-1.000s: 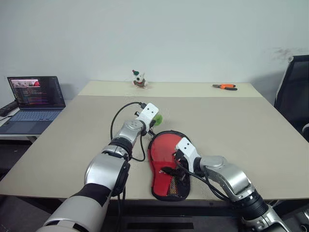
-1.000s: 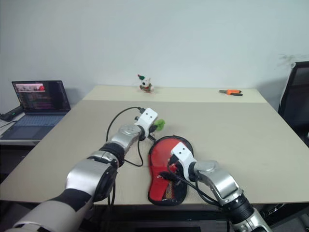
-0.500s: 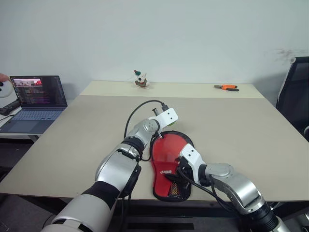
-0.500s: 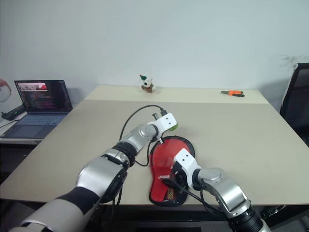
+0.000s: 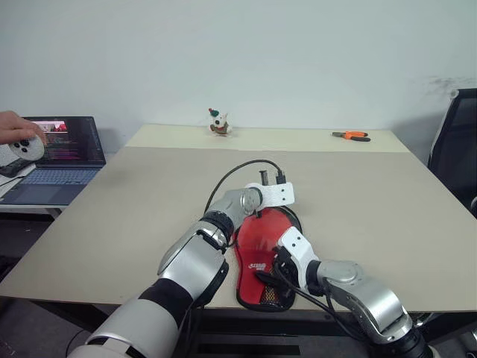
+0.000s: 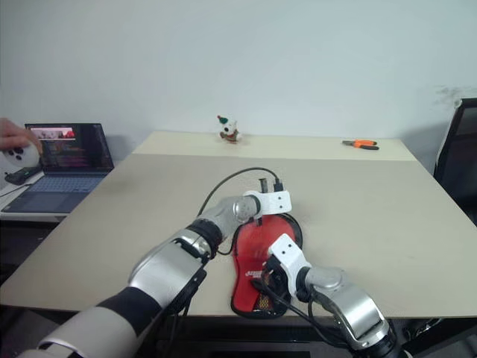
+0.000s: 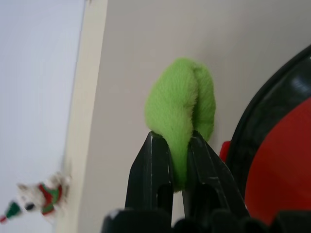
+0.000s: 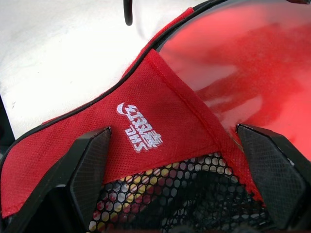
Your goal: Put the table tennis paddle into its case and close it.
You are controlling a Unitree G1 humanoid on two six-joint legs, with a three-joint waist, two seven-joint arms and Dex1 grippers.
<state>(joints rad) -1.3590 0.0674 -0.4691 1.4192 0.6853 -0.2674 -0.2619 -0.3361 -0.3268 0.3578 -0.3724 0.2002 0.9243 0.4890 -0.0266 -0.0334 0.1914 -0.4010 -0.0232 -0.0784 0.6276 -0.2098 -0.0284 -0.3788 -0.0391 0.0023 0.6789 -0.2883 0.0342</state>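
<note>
Table (image 5: 149,201), beige and broad, bearing everything below. Laptop (image 5: 56,160) on a lower desk off the robot's left edge, screen lit; a person's hand (image 5: 16,127) above it, clutching a small white device (image 5: 22,151). Black chair (image 5: 455,149) at the far right.

Case (image 5: 261,280) near the front edge at centre, flat on the table, red front with white lettering and black mesh toward the near end. Table tennis paddle (image 5: 257,231) inside the case, red rubber face visible through the clear plastic window, round head pointing away from the robot.

Left gripper (image 7: 176,160) at the far rim of the case, fingers pinched tight on the fuzzy lime green tag (image 7: 182,111). Right gripper (image 8: 177,174) over the near end of the case, fingers spread wide on either side of the lettered flap, grasping nothing.

Orange-handled pliers (image 5: 349,135) on the far right part of the table. Small toy figure (image 5: 217,122) at the far edge, well apart from the case.
</note>
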